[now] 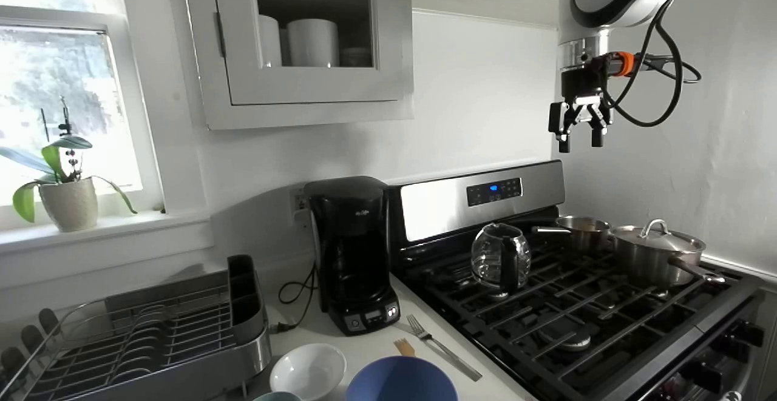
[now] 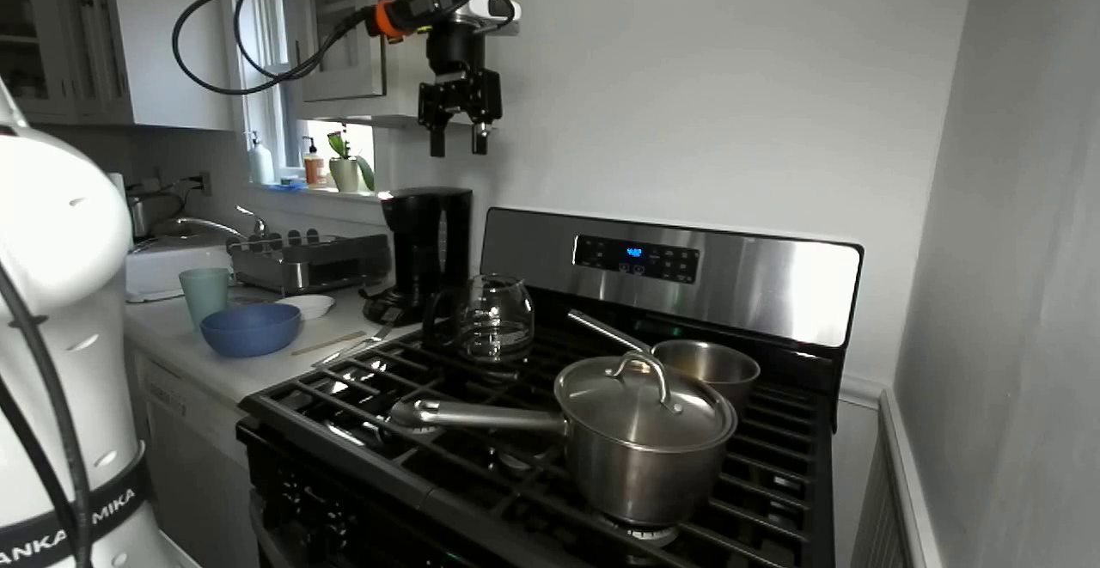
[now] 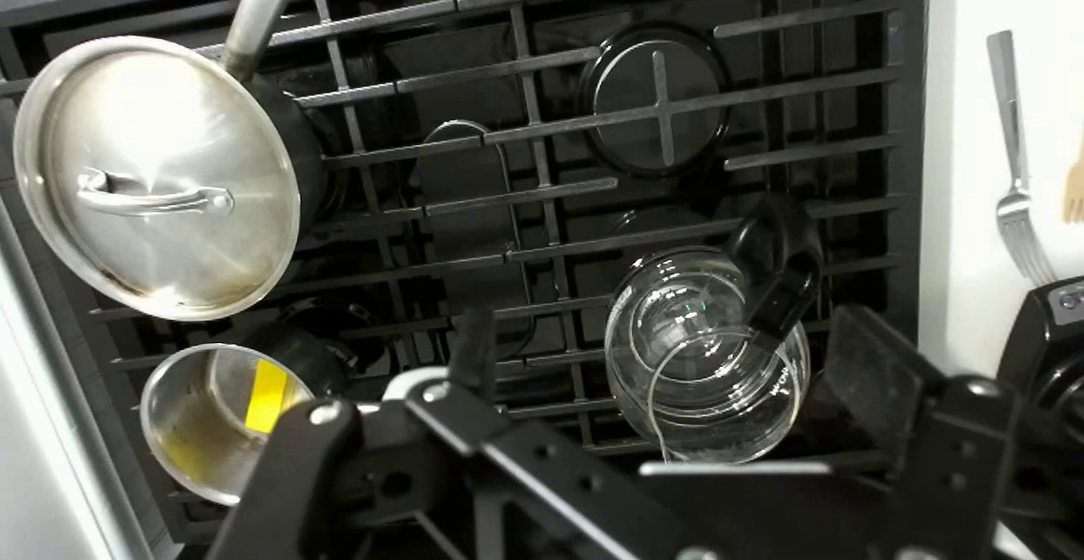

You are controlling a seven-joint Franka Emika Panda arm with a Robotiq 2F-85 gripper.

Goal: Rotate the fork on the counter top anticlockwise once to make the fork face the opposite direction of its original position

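Note:
The silver fork [image 1: 452, 356] lies on the white counter top [image 1: 369, 347] beside the stove. Its tines point toward the coffee maker and its handle points away from it. It also shows in an exterior view [image 2: 352, 349] and at the right of the wrist view [image 3: 1008, 102]. My gripper [image 1: 581, 141] hangs high above the stove, fingers down, well apart from the fork. It also shows in an exterior view [image 2: 459, 141]. In the wrist view the fingers [image 3: 665, 352] are spread with nothing between them; the glass carafe shows far below.
A wooden fork [image 1: 404, 347], a blue bowl [image 1: 400, 383] and a white bowl [image 1: 308, 369] are near the fork. The black coffee maker [image 1: 352, 255] stands at its tines. A glass carafe [image 1: 499, 258], lidded pot [image 2: 644, 430] and saucepan [image 2: 709, 366] stand on the stove.

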